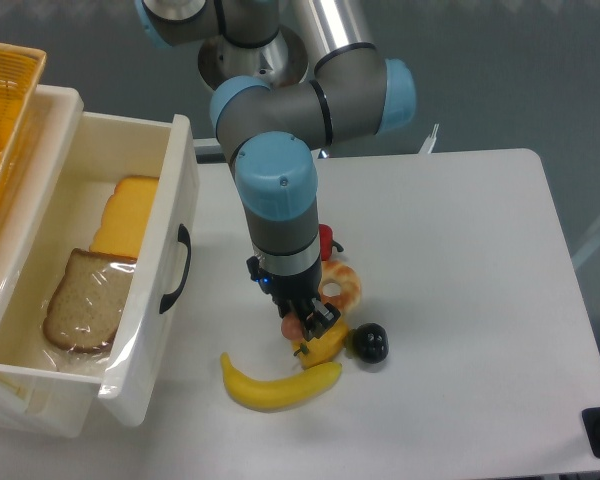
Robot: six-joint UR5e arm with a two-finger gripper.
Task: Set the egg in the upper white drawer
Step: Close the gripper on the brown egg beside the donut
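The gripper points down over the cluster of food in the middle of the table, and its jaws are closed on the egg, a small pinkish oval showing just at the fingertips. The egg is above or against a small yellow item; whether it touches the table cannot be told. Just beside the gripper lies a doughnut, with a red pepper partly hidden behind the arm. A black round fruit rests near the yellow item, and a banana curves in front. Off to the side, the white drawer stands pulled open, holding a slice of bread and cheese. A yellow basket sits beyond it.
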